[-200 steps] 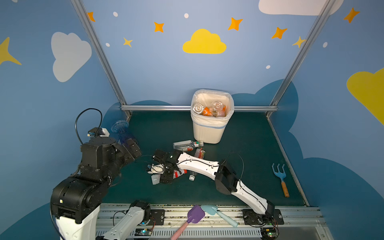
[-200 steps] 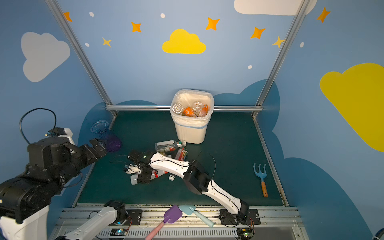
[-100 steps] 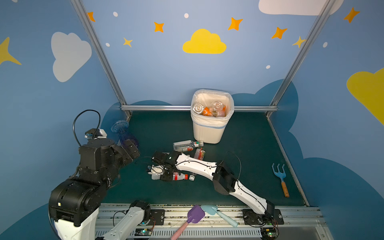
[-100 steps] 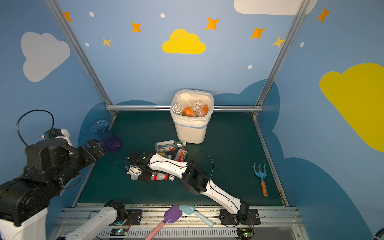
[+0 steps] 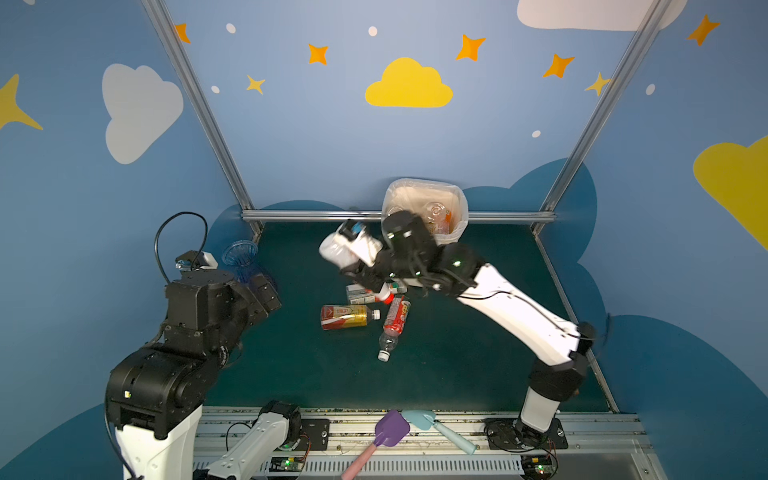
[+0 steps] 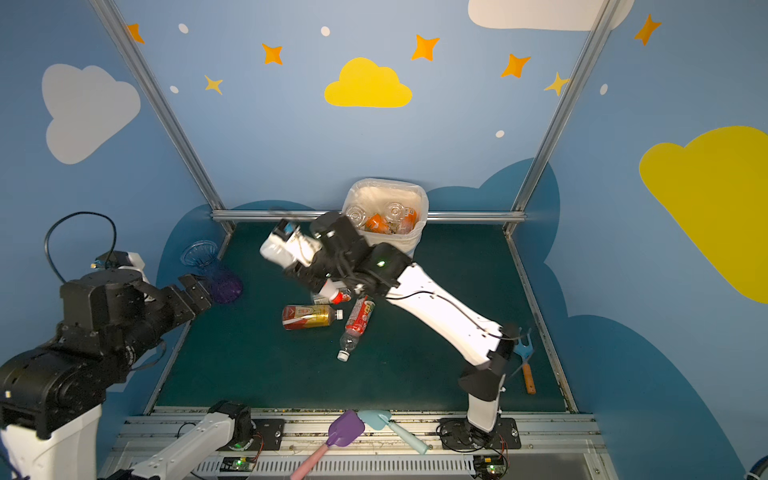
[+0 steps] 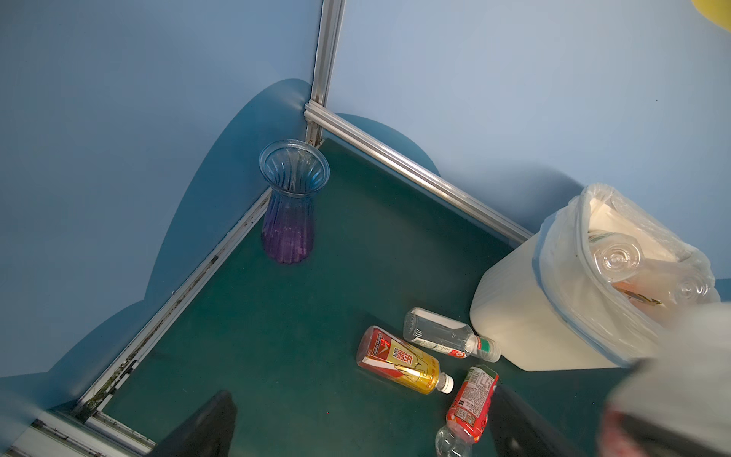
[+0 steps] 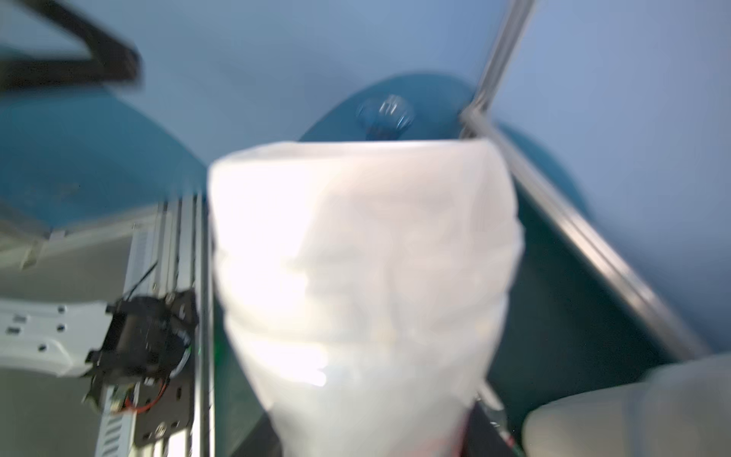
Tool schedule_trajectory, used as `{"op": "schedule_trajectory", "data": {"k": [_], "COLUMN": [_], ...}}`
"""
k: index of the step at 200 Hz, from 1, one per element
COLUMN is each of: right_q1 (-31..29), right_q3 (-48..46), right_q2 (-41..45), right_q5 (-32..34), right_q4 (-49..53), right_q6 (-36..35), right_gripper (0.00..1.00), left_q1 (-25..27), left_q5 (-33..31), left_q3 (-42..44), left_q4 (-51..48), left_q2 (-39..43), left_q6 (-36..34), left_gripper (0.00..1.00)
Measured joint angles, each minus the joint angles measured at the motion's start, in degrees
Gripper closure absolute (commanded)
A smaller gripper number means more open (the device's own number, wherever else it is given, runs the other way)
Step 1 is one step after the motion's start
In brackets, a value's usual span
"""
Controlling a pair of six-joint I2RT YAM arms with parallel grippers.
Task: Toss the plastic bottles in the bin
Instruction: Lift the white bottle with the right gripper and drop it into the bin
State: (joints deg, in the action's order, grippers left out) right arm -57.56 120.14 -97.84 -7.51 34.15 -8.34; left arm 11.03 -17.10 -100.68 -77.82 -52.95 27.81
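The right jaws clench the white bottle (image 5: pixel 345 249) aloft, its long axis toward 10 o'clock, bin (image 5: pixel 453 191) near at 2 o'clock of it; left jaws released, well apart at 8 o'clock.

Milky white bottle (image 5: pixel 338 249); red-gold bottle (image 5: pixel 345 316); ribbed blue-purple vase (image 7: pixel 292 205); off-white bin (image 7: pixel 514 308)

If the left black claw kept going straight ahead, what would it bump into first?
Most likely the red-and-gold-labelled plastic bottle lying on the green mat, which sits ahead between the fingers of the open left gripper. Depth is unclear, so the mat itself might come first.
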Motion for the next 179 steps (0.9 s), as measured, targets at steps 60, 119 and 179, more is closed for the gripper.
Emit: {"op": "schedule_trajectory", "data": {"k": [60,119,179], "right_q1": [15.3,28.9,32.1], "right_q3": [7.5,28.3,1.5], "right_q2": [2.4,-26.9,-8.5], "right_q5": [2.6,2.5,2.0], "right_q4": [-21.2,-11.6,-14.8], "right_q6": [-2.0,4.8,7.1], "right_gripper": [0.44,0.11,0.11], "left_q1": [0.0,0.0,0.0], "left_q5": [2.2,3.1,3.9], "left_q3": [0.4,0.5,1.0], "left_q4": [3.5,4.9,6.0], "left_q2": [-2.4,-4.4,-4.6], "left_q6": [0.1,0.1,0.0], "left_gripper": [0.0,0.0,0.0]}}
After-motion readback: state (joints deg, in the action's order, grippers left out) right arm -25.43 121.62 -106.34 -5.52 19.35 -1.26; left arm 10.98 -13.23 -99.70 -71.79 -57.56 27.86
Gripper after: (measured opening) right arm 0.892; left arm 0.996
